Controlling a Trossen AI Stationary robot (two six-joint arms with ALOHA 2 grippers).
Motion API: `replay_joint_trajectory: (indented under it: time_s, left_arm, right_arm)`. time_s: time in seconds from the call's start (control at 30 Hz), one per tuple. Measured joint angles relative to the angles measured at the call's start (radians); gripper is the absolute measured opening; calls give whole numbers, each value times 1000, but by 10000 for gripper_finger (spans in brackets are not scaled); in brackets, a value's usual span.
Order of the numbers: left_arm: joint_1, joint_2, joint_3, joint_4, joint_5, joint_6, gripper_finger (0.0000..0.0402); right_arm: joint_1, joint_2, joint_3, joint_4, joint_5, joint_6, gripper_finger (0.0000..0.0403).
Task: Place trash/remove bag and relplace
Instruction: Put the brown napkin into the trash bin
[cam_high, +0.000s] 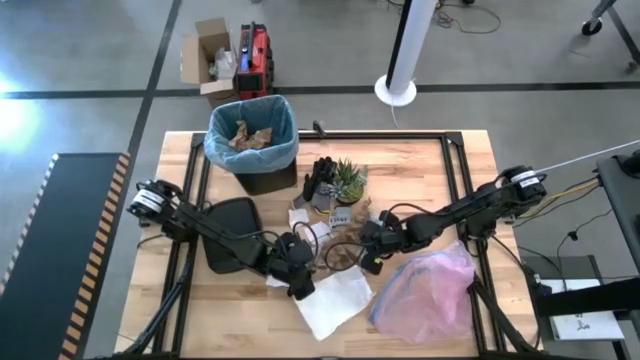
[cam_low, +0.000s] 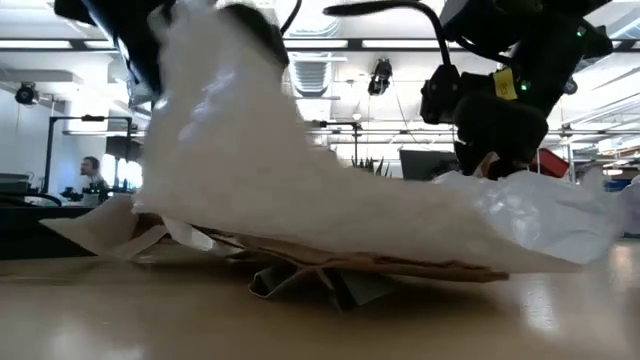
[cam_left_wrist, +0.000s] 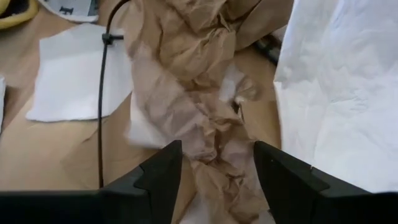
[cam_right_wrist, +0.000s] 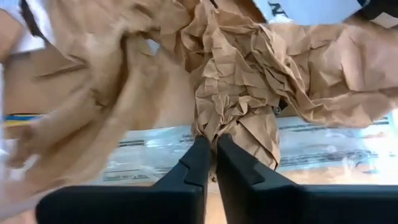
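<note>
Both grippers in the litter at the middle of the wooden desk (cam_high: 440, 175)

The left gripper (cam_left_wrist: 216, 163) hangs with fingers spread, straddling a twisted rope of crumpled brown paper (cam_left_wrist: 199, 93) that lies over flat white napkins (cam_left_wrist: 74, 78); the right gripper (cam_right_wrist: 210, 155) is clenched on a pleated wad of the same creased brown paper (cam_right_wrist: 239, 81). A large white sheet (cam_high: 335, 298) lies toward the near edge, a glossy pinkish-lilac bag (cam_high: 428, 290) beside it near the right corner. The thin, crinkly blue-teal bag (cam_high: 285, 128) lines the dark bin (cam_high: 268, 180) at the far edge, brown paper inside, with a spiky green plant (cam_high: 348, 180) just beside it
</note>
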Motion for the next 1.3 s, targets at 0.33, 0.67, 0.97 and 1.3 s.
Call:
replay_joint_trajectory:
  time_s: [0.33,0.67,0.97,1.3]
  left_arm:
    - [17,-41,56,-44,15,-40,187]
    - [59,-26,38,-38,66,-80,187]
    - [66,-16,34,5,75,-79,173]
    - [66,85,33,21,112,-87,113]
  right_arm:
    - [0,-176,91,-86,-22,-40,2]
    - [0,-356,214,-201,153,-100,0]
    - [0,-344,365,-200,178,-211,0]
    - [3,-307,460,-214,175,-261,0]
